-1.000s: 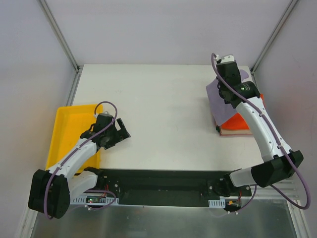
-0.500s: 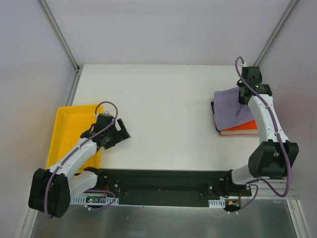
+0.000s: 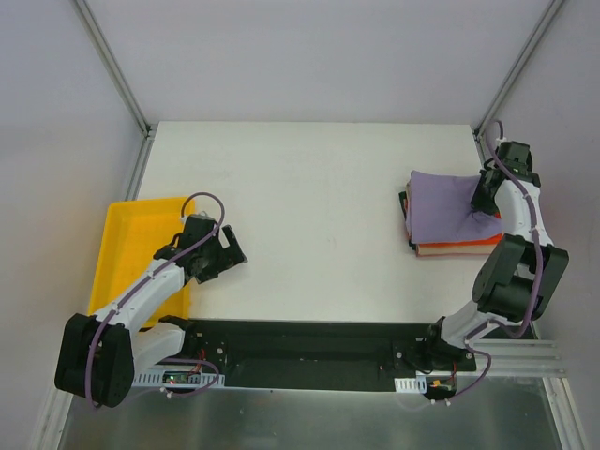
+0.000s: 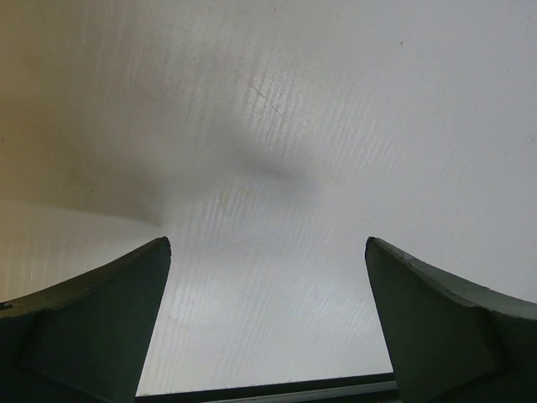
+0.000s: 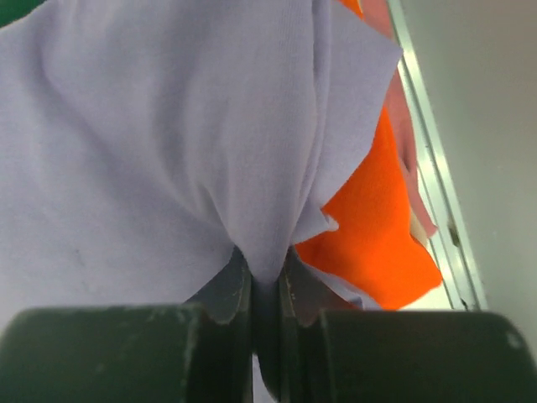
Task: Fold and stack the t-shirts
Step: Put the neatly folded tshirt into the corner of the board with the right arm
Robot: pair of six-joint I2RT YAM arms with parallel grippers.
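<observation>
1 tray [image 3: 117,246] near spread left pincer [image 4: 267,252]. 1 orange shirt [image 5: 369,227] under 1 purple shirt [image 3: 441,202], pinched by right pincer [image 5: 265,277].

A white table [image 3: 309,187] fills the middle of the top view. A yellow tray [image 3: 117,244] lies at the table's left edge, at mid-left of the frame. Two metal frame posts slant up from the table's far corners, one at upper left [image 3: 112,61] and one at upper right [image 3: 525,61], against grey walls. A black base plate [image 3: 309,352] runs along the bottom.
</observation>
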